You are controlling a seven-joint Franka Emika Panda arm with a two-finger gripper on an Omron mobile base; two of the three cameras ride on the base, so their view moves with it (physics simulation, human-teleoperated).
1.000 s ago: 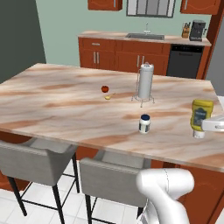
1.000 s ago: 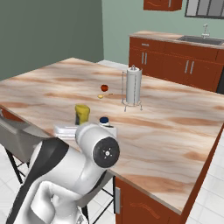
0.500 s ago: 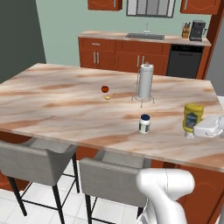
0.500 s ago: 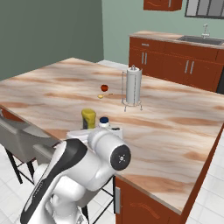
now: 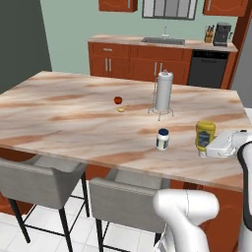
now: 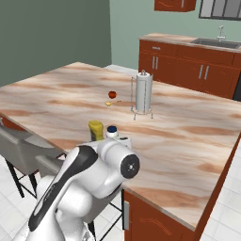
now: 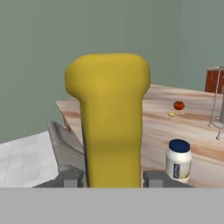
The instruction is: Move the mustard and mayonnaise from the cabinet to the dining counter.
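Observation:
The yellow mustard (image 5: pixel 204 136) stands upright in my gripper (image 5: pixel 206 148), which is shut on its lower body, low over the right part of the dining counter (image 5: pixel 74 113). In the hand view the mustard (image 7: pixel 111 122) rises between the two fingertips (image 7: pixel 70 178). The mayonnaise (image 5: pixel 162 139), a white jar with a dark blue lid, stands on the counter just left of the mustard; I also see the mayonnaise (image 7: pixel 178 159) beside the bottle in the hand view. From the right base view the mustard (image 6: pixel 96 130) and the mayonnaise (image 6: pixel 112 130) peek out behind my arm. Cabinets are in view along the back wall.
A paper-towel roll (image 5: pixel 163 92) on a wire stand sits mid-counter, with a small red fruit (image 5: pixel 118 100) and a small yellow utensil (image 5: pixel 121 109) to its left. Two grey stools (image 5: pixel 47 179) stand at the near edge. Base cabinets with a sink (image 5: pixel 162 40) line the back wall.
My gripper has carried the mustard leftward and slightly lower, from the counter's right edge to a spot close beside the mayonnaise. Nothing else has moved.

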